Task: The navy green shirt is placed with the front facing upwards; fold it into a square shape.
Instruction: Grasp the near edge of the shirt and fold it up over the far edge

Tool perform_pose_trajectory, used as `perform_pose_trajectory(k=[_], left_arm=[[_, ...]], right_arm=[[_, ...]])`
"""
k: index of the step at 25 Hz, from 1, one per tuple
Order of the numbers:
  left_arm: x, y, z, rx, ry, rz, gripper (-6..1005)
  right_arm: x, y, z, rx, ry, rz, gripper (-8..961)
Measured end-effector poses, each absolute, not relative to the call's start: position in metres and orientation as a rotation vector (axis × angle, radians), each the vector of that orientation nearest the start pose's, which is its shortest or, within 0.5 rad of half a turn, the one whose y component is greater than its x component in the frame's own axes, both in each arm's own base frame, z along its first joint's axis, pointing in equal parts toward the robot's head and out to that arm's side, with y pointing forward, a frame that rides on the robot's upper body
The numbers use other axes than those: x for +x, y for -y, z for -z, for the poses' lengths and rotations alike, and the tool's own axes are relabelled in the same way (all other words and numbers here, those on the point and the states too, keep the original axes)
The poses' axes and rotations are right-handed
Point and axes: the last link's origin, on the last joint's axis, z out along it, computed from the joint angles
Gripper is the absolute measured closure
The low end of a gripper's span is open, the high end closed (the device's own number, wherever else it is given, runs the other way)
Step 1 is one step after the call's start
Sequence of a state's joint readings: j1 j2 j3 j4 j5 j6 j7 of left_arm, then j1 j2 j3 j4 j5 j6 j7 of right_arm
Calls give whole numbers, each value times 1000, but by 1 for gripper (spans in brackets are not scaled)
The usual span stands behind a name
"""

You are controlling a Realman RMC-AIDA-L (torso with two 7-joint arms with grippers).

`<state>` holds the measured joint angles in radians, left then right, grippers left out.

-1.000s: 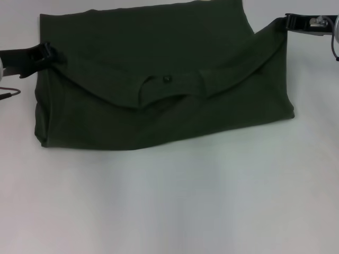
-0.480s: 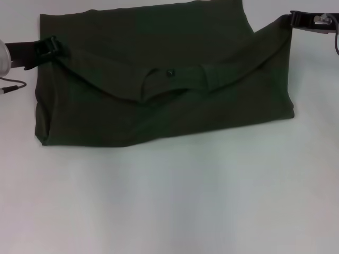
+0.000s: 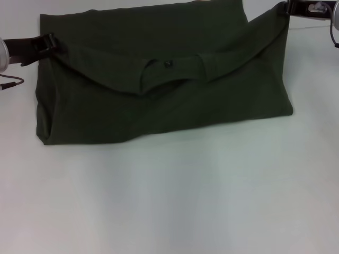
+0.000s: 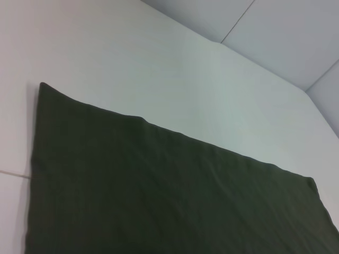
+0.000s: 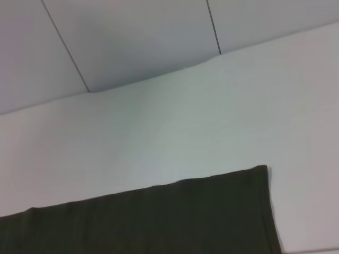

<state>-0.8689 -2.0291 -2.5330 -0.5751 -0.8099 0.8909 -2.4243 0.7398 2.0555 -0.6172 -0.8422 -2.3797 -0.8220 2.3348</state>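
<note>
We see the dark olive-green cotton shirt (image 3: 159, 90) lying on the white tabletop (image 3: 175, 201), in the far half of the head view, its long axis running from our left to our right. The folded top layer sags between its two raised upper corners, and the ribbed round collar (image 3: 169, 76) with a small dark spot at the neck sits in the middle of that sag, its opening facing the near edge. The near fold line slants, lower at the left corner than at the right. No lettering shows on the cloth that faces up.

Our left gripper (image 3: 48, 42) is at the upper left corner of the top layer, its black fingers closed on the fabric edge. Our right gripper (image 3: 290, 8) is at the upper right corner, near the top edge of the view, likewise pinched onto the cloth, which rises in a taut ridge toward it. A thin dark cable (image 3: 10, 82) hangs from the left arm.

The left wrist view shows a flat stretch of the shirt (image 4: 159, 196) with two corners on the table and a pale panelled wall (image 4: 286, 37) beyond; no fingers appear. The right wrist view shows another edge and corner of the shirt (image 5: 175, 217), with the same seamed wall (image 5: 132, 37) behind.
</note>
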Motion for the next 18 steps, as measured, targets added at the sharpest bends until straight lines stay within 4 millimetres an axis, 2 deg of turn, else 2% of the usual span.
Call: perform_pose_trajectory(k=[10, 14, 18], left_arm=[[-239, -469, -28, -1882, 1551, 558, 828], [-238, -469, -27, -1886, 1553, 557, 756], [-236, -468, -26, -1892, 1550, 560, 684]], right_arm=[[262, -467, -82, -1858, -1195, -387, 915], [257, -472, -84, -1860, -1174, -384, 914], [252, -476, -89, -1869, -1147, -381, 719]])
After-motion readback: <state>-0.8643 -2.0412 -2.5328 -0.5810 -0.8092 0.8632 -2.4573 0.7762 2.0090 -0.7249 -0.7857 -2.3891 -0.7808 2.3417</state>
